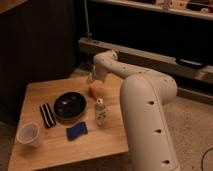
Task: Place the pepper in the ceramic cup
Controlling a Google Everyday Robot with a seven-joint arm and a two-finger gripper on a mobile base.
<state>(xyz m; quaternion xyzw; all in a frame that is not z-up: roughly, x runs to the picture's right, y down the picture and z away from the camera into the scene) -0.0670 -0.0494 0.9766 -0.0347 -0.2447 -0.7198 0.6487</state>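
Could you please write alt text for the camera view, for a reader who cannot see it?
The white arm's end effector hangs over the orange pepper on a wooden table. A black bowl and clear bottle stand nearby, and the pale ceramic cup sits at the near-left corner.

pepper [95, 89]: orange-red, slender, lying on counter [50, 87] just under tool [92, 80] | ceramic cup [28, 134]: pale, upright, near left corner, well apart from pepper

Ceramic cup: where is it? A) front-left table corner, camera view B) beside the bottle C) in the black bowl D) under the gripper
A: the ceramic cup stands alone at that corner, far from the gripper, which is by the pepper near the back edge.
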